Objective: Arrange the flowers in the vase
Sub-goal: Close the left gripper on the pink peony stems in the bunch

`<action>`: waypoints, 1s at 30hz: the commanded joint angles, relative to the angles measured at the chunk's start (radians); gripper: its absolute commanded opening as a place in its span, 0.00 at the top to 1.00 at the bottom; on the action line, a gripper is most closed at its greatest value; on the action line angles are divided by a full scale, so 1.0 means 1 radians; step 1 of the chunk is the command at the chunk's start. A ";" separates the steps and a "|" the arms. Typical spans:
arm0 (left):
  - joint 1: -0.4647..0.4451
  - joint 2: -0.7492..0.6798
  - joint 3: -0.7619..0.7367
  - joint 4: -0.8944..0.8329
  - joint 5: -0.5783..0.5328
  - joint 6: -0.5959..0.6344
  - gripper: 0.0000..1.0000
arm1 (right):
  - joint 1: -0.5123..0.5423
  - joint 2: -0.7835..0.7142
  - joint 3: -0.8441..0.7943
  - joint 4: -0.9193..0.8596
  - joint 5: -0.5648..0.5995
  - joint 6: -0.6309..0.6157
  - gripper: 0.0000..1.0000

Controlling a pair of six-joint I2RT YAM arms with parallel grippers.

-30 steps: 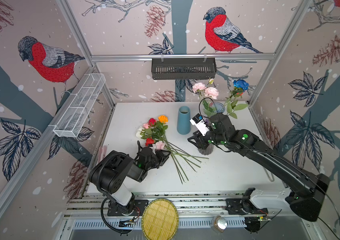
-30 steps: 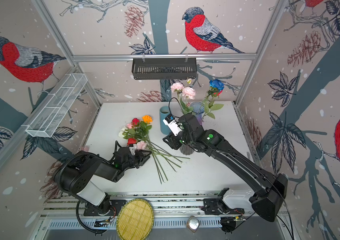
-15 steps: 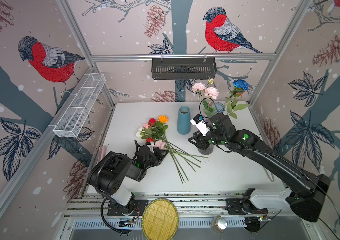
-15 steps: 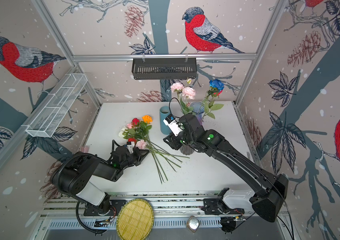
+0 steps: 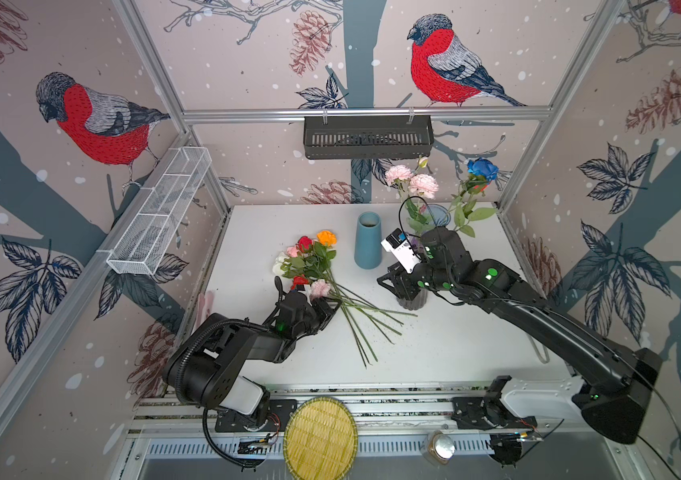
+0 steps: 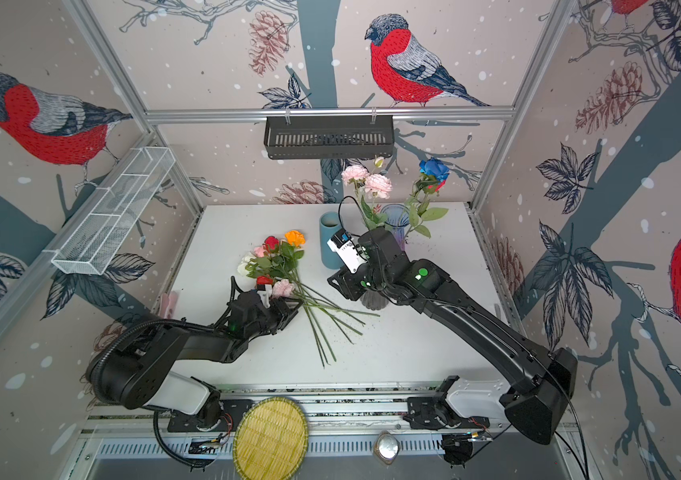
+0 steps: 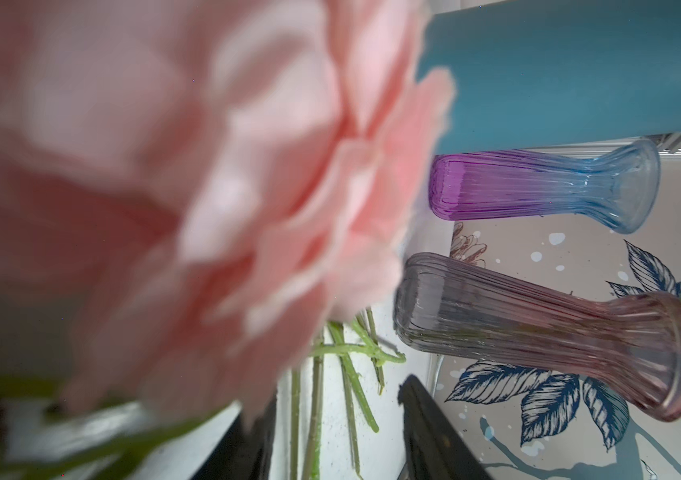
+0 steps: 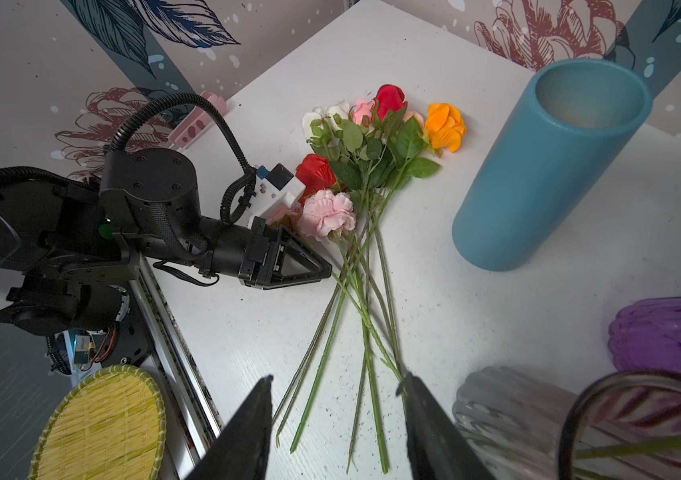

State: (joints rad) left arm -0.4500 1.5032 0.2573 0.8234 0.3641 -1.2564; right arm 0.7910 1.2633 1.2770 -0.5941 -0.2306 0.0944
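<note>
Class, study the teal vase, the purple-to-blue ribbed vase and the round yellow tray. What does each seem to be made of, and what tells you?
Teal vase: probably ceramic or plastic; it is opaque and matte, with no glare.
Purple-to-blue ribbed vase: looks like tinted glass, possibly clear plastic; it is see-through with glossy ribs.
Round yellow tray: seemingly woven bamboo or straw; it shows fine parallel strips and a bound rim.

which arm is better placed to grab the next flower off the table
Left, probably: the left gripper is right beside the pink flower in the pile; the right gripper hovers by the clear vase.
</note>
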 commanded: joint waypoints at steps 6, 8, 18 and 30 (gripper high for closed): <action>0.029 0.118 0.046 0.046 0.009 0.024 0.48 | 0.001 -0.006 0.001 0.000 0.016 -0.018 0.48; 0.040 0.148 0.050 0.079 0.024 0.018 0.50 | 0.000 -0.005 -0.005 0.000 0.019 -0.018 0.48; 0.090 0.118 0.036 0.088 0.030 0.038 0.95 | 0.001 -0.035 -0.008 -0.006 0.026 -0.022 0.48; 0.106 -0.118 0.137 -0.195 0.006 0.184 1.00 | 0.019 -0.028 0.001 -0.011 0.050 -0.021 0.47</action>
State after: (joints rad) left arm -0.3462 1.4300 0.3641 0.7296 0.3901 -1.1454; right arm 0.8070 1.2331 1.2705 -0.6003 -0.2012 0.0795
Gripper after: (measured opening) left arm 0.048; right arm 0.521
